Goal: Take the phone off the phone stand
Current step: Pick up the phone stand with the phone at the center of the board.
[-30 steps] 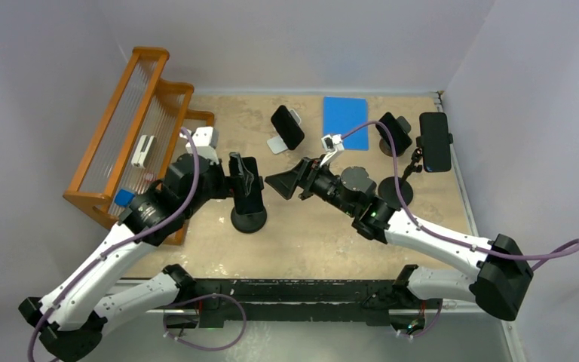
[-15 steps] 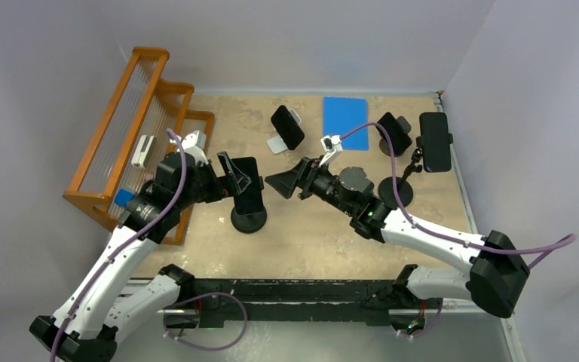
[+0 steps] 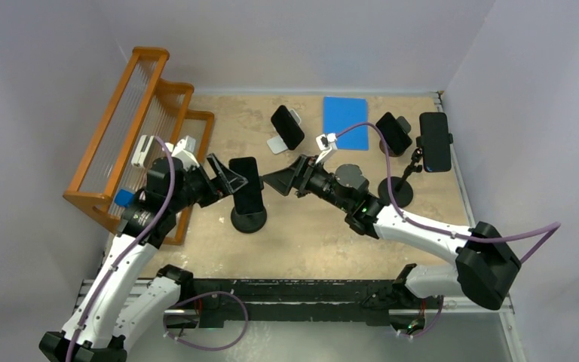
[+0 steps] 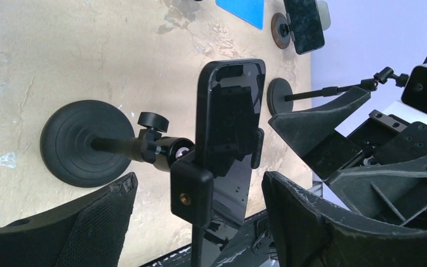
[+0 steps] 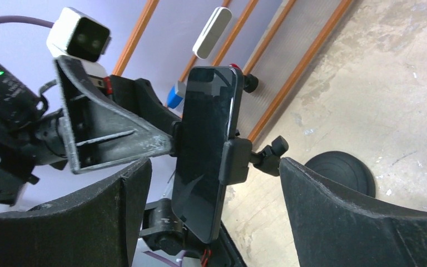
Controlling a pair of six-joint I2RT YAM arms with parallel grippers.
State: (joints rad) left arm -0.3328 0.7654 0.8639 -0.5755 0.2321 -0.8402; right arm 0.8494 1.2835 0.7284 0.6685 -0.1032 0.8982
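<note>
A black phone (image 3: pixel 247 188) stands upright in the clamp of a black stand with a round base (image 3: pixel 249 221), left of the table's middle. My left gripper (image 3: pixel 225 175) is open just left of it, not touching. In the left wrist view the phone's screen and clamp (image 4: pixel 231 111) lie between and beyond my open left gripper (image 4: pixel 200 222). My right gripper (image 3: pixel 281 181) is open just right of the phone. In the right wrist view the phone's screen (image 5: pixel 203 150) and side clamp (image 5: pixel 234 161) sit between the jaws of my open right gripper (image 5: pixel 214 217).
An orange wooden rack (image 3: pixel 132 128) stands at the left. A blue mat (image 3: pixel 344 113) lies at the back. Three other phones on stands are at the back (image 3: pixel 286 127), the back right (image 3: pixel 394 132) and the far right (image 3: pixel 435 141).
My left gripper has come down a little beside the phone, with its jaws open. My right gripper has edged left toward the phone. The phone stays in the stand.
</note>
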